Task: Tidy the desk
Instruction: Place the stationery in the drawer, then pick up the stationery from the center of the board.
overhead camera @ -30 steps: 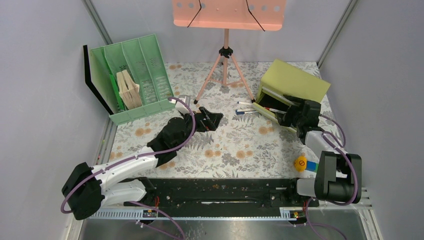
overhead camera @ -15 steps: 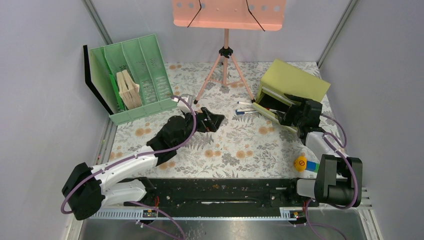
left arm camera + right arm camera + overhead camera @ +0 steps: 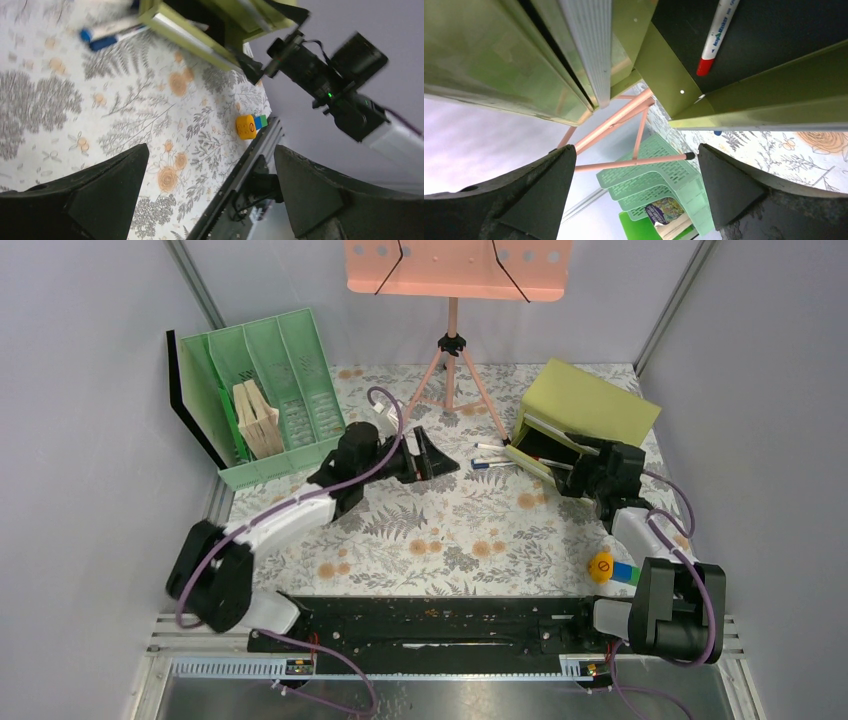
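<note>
The floral counter (image 3: 480, 530) fills mid-frame; the right hand (image 3: 560, 472) gapes empty at the green drawer box (image 3: 590, 405), upper right, and the left hand (image 3: 440, 454), also spread empty, probably must descend onto the loose markers (image 3: 492, 463) next.

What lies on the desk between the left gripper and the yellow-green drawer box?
Two markers, side by side on the desk; the top view shows them.

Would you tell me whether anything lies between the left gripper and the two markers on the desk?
Nothing visible does: only bare desk separates the open left gripper from the markers. The pink stand's leg lands beside them, off that line.
</note>
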`<state>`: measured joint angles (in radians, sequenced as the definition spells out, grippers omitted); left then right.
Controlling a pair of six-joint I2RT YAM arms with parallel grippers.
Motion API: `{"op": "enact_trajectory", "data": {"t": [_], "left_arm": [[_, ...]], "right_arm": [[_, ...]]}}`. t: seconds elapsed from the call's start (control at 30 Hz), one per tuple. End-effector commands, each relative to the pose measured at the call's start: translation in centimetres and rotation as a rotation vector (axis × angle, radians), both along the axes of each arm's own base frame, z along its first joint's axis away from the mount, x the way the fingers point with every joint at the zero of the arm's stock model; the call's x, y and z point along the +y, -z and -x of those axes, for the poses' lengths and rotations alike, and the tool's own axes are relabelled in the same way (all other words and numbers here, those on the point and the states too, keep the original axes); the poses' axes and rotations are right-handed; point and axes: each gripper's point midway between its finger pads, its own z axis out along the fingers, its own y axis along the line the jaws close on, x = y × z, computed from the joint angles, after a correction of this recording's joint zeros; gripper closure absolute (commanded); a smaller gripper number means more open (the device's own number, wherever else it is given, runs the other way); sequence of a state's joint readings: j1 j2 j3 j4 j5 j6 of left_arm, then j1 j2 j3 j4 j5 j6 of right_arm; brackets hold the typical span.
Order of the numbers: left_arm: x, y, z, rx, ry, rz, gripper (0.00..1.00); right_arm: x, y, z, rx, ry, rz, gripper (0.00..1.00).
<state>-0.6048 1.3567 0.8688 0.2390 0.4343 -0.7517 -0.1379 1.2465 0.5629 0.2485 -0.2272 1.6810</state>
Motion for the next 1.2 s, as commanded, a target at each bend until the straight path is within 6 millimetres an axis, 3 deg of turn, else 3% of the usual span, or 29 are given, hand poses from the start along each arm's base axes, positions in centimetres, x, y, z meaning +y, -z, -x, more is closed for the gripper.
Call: {"op": "enact_trajectory", "data": {"t": [0.0,0.17,0.37,0.53,0.63,0.8,0.97,1.17], "left_arm": [[-0.6,1.3,-0.3,0.319,0.091,0.165,0.01],[-1.6,2.8,-0.8,0.337,0.135,0.078,0.01],[-0.9,5.1,-2.1,0.283,0.097,-0.154,0.01],[-0.1,6.1,-2.7,0.109,0.100,-0.428,0.01],[0.9,5.6,-3.2,-0.059,0.081,-0.634,0.01],[3.3,2.7,-4.4,-0.373,-0.057,-0.884,0.01],[4.9,0.6,-5.0,-0.482,-0.201,-0.858,0.01],[3.4,2.0,-5.0,-0.410,-0.157,-0.822,0.01]], "right_arm": [[0.8,-0.8,0.8,-0.006,-0.064,0.017,0.00],[2.4,-0.6,1.8,0.004,-0.178,0.029,0.00],[4.3,-0.2,3.9,0.021,-0.362,0.082,0.01],[5.1,0.0,6.2,0.066,-0.519,0.184,0.00],[5.0,-0.4,7.3,0.081,-0.581,0.259,0.00],[4.1,-2.3,8.3,0.059,-0.651,0.430,0.00],[2.3,-3.6,9.3,0.094,-0.701,0.619,0.01],[0.6,-3.5,10.1,0.137,-0.707,0.753,0.01]]}}
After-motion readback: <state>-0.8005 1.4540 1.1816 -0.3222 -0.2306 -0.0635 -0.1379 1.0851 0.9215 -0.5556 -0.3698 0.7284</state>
